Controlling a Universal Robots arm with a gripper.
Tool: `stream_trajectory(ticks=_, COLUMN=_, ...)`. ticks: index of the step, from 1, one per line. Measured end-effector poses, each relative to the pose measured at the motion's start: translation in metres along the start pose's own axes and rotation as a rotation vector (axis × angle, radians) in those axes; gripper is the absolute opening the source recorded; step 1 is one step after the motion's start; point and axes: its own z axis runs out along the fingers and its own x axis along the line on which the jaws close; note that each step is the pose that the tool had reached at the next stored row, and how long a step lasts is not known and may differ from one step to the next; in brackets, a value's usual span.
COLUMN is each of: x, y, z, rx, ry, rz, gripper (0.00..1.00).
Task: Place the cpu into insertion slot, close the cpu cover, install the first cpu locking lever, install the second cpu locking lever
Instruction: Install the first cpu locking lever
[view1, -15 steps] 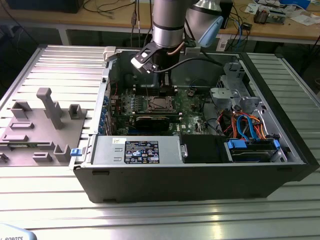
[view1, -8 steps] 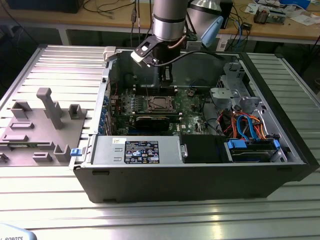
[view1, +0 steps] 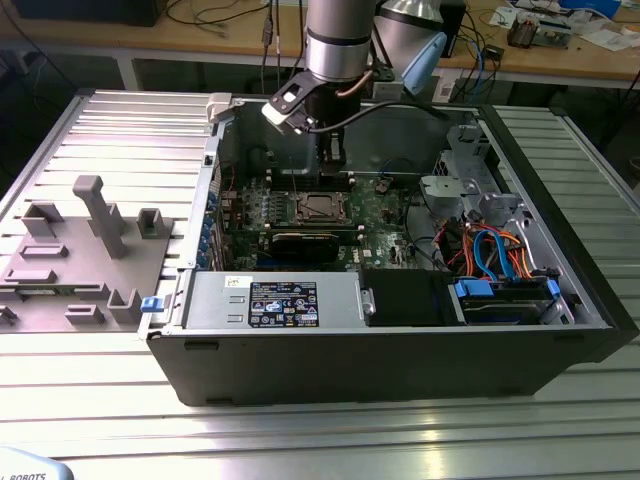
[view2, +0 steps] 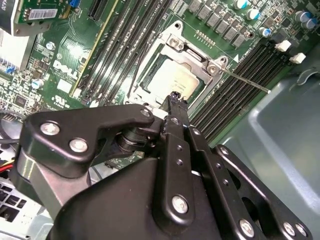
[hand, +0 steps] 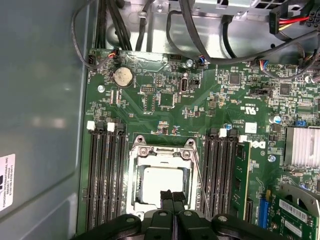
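The cpu (hand: 157, 182) (view2: 172, 80), a pale silvery square, lies in the insertion slot (view1: 318, 207) on the green motherboard. The cpu cover (hand: 161, 151) (view2: 187, 52), a silvery frame with an open centre, lies flat around it. A thin metal locking lever (view2: 245, 81) (hand: 201, 190) juts out along one side of the socket. My gripper (hand: 172, 196) (view2: 175, 98) (view1: 333, 158) hangs just above the socket's edge, its black fingers pressed together with nothing between them.
The motherboard sits in an open black computer case (view1: 560, 345) on a ribbed metal table. Black memory slots (hand: 105, 175) flank the socket on both sides. Cables (view1: 490, 250) and a drive bay fill the case's side at the exterior view's right. A grey fixture (view1: 90, 250) stands outside the case.
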Motion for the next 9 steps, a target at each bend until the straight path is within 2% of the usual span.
stream_trajectory(ticks=2, x=0.0, y=0.0, z=0.0, rx=-0.0008, ry=0.0001, rz=-0.021, gripper=0.11)
stream_trajectory(ticks=5, x=0.0, y=0.0, z=0.0, rx=-0.0033, ry=-0.0002, rz=-0.09, gripper=0.11)
stream_trajectory(ticks=9, x=0.0, y=0.0, z=0.0, rx=-0.0052, ry=-0.0004, rz=-0.141, gripper=0.11)
